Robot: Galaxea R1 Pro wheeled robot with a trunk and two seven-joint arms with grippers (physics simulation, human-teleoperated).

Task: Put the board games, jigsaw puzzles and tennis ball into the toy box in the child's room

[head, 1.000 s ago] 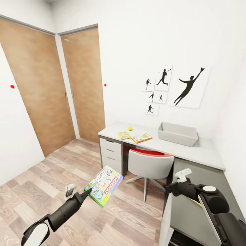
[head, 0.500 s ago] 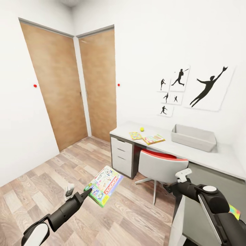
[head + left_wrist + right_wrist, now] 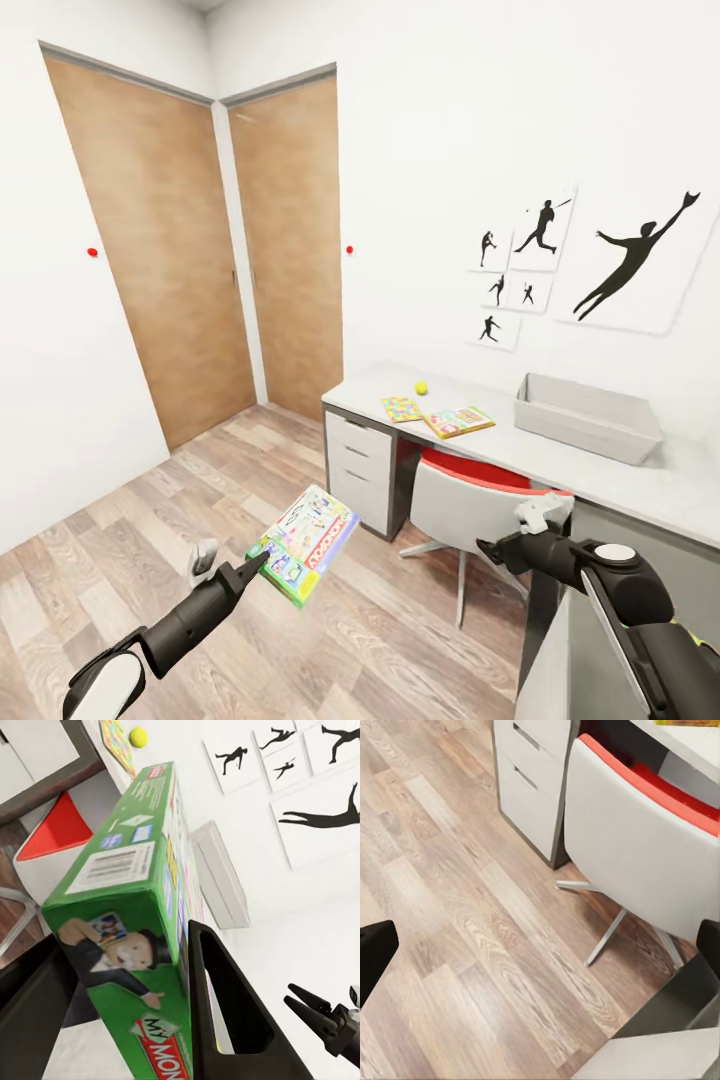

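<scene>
White walls, two wooden doors (image 3: 190,250) and a plank floor (image 3: 90,560) are seen from the head camera, with the athlete pictures (image 3: 580,260) hung above the table (image 3: 600,480). Compared with a second ago the whole view has swung: the doors and the table sit further right in the frame, so the camera is judged to have turned with the base, not the things. The held game box has kept its place before the left arm, so the carry is judged under way and the table not yet reached.

On the table the toy box (image 3: 585,415) stands towards the wall; its inside is hidden by its near wall, so its contents cannot be told. Close beside it lie a puzzle (image 3: 401,408) and a second flat printed thing (image 3: 459,421), whose kind cannot be told, with the ball (image 3: 421,387) just beside them. A grey-and-red chair (image 3: 480,495) is tucked under.

The game box (image 3: 303,542) is pinched at its green edge by the left gripper (image 3: 255,566). The right gripper (image 3: 492,549) is held out over the floor with nothing between its spread fingers.
</scene>
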